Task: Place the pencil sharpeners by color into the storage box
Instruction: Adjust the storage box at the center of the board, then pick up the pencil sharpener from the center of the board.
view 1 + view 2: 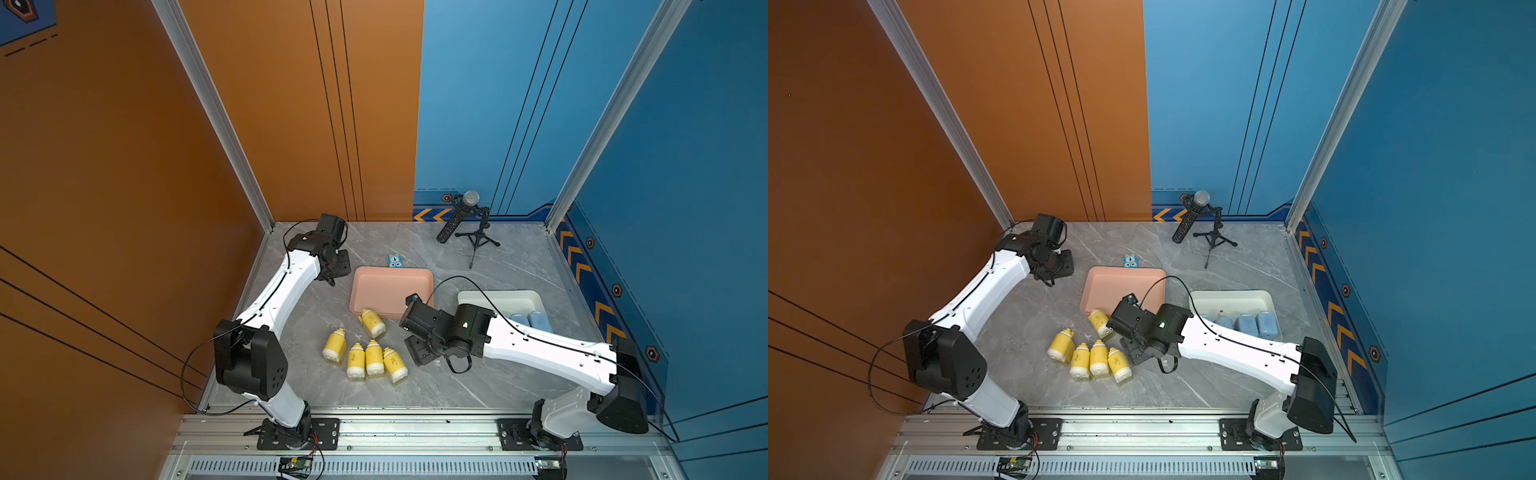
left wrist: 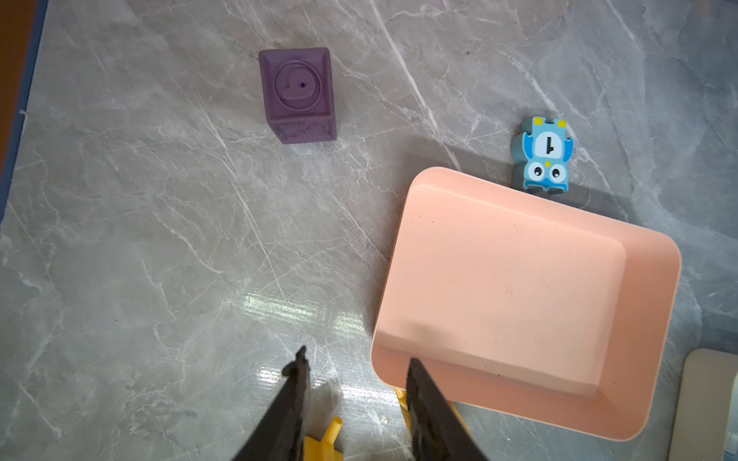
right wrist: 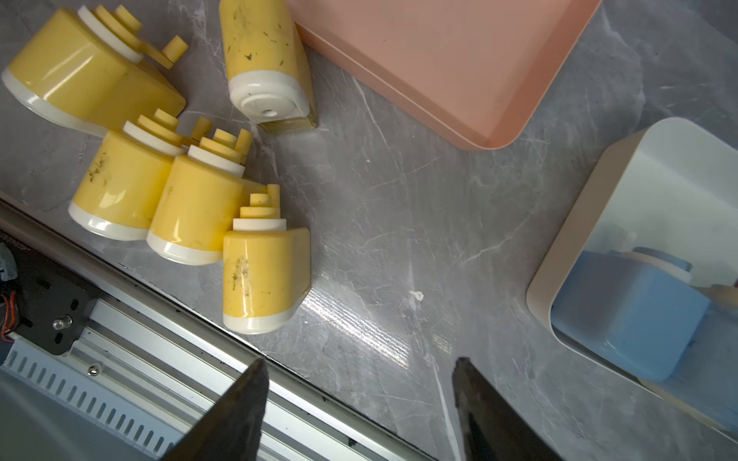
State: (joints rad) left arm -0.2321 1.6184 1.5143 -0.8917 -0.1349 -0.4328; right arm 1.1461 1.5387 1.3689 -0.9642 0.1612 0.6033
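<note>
Currently loose: five yellow sharpeners [image 1: 374,357] are lying on their sides at near centre, four bunched, one just beside the pink tray's [image 1: 386,291] near rim.
Already boxed: blue sharpeners [image 1: 1246,324] are sitting in the white box [image 1: 498,297], right.
Pink tray: lying empty, far of the bunch.
Owl toy [image 2: 545,155]: sitting at the tray's far rim.
Right gripper [image 3: 359,365]: hovering right of the bunch, fingers spread wide, holding nothing.
Left gripper [image 2: 357,359]: hanging at the tray's left, fingers slightly parted, empty.
Handling: probably light, rigid, glossy plastic, so likely slipping; gripping across the flat body sides, not the stepped cap, is looking safest.
</note>
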